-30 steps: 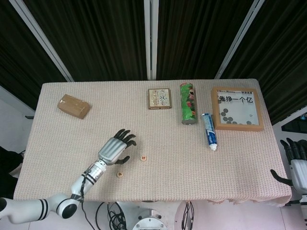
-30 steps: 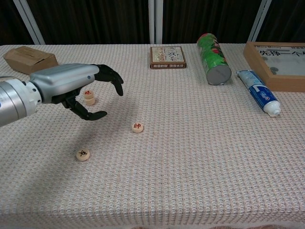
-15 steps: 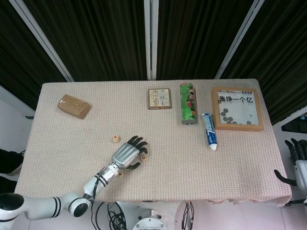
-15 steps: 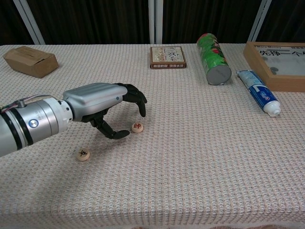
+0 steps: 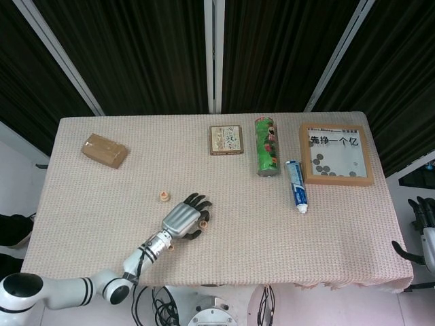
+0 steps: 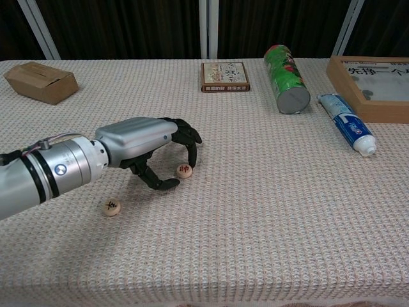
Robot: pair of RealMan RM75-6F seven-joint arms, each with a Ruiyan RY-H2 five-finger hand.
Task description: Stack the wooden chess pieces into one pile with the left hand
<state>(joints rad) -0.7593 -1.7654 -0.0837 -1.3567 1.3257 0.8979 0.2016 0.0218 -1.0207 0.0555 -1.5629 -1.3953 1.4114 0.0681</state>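
My left hand (image 6: 148,144) (image 5: 185,218) hovers low over the cloth, fingers curled down around a round wooden chess piece (image 6: 184,171) (image 5: 202,223) that lies flat on the table. The thumb is at the piece's near left and a fingertip (image 6: 191,160) is at its far right; a firm grip is not evident. A second loose piece (image 6: 111,206) lies nearer the front edge, left of the hand. A short stack of two pieces (image 5: 163,197) stands to the hand's far left and is hidden behind it in the chest view. My right hand (image 5: 425,227) hangs off the table's right edge, holding nothing.
Along the far side lie a cardboard box (image 6: 40,82), a small square printed box (image 6: 224,76), a green can on its side (image 6: 286,78), a toothpaste tube (image 6: 347,130) and a wooden-framed tray (image 6: 370,86) with small dark pieces.
My left hand swung right from over the stack to the lone piece, then lowered and curled its fingers closer around it. The pieces have not moved.
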